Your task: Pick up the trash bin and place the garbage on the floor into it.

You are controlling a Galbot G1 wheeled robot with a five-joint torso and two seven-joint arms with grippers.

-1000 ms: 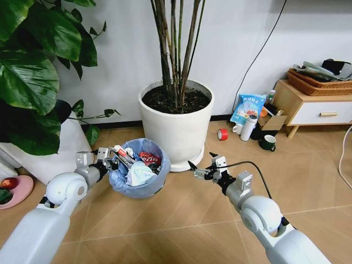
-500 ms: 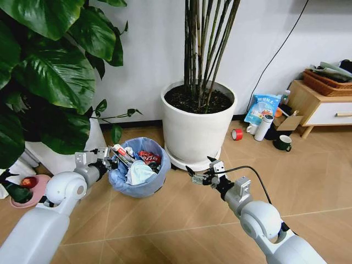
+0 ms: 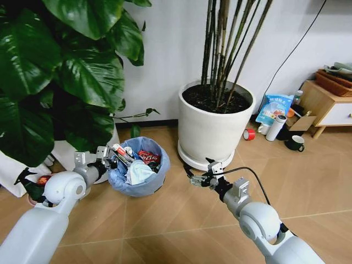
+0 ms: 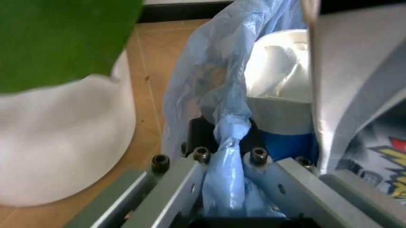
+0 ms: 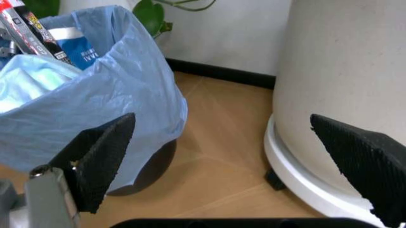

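A: Where's the trash bin (image 3: 138,175) right now?

B: On the floor (image 3: 165,220) between the big leafy plant (image 3: 60,71) and the white plant pot (image 3: 214,125) with the tall stems. The left end effector (image 3: 109,159) is clamped on its rim; from the left wrist you can see the blue bag (image 4: 225,142) bunched up and pinched between the two fingers (image 4: 174,187).

A: And the other arm?

B: The right end effector (image 3: 199,177) hovers well above the floor, between the bin and the pot's base, fingers spread wide and holding nothing.

A: What's in the bin?

B: It looks well filled: a crumpled pale blue-white wad (image 3: 138,171) on top, a red wrapper (image 3: 149,158) behind it, and a white printed tube (image 3: 122,154) leaning over the rim near the left fingers. The big pot holds dark soil and the stems.

A: What worries you from here?

B: Mostly the grip. I can't tell whether it has the hard rim or only the thin bag. If it's mainly plastic, the liner could slide or tear when lifted, and the bin would drop or tip.

A: And spill?

B: I'd guess so. The tube sits high at the edge, so a tilt could throw it back onto the floor. The bin is also close to the plant leaves and the pot, so a wide swing might knock against them.

A: Any litter left on the floor?

B: None that I can make out around the bin.
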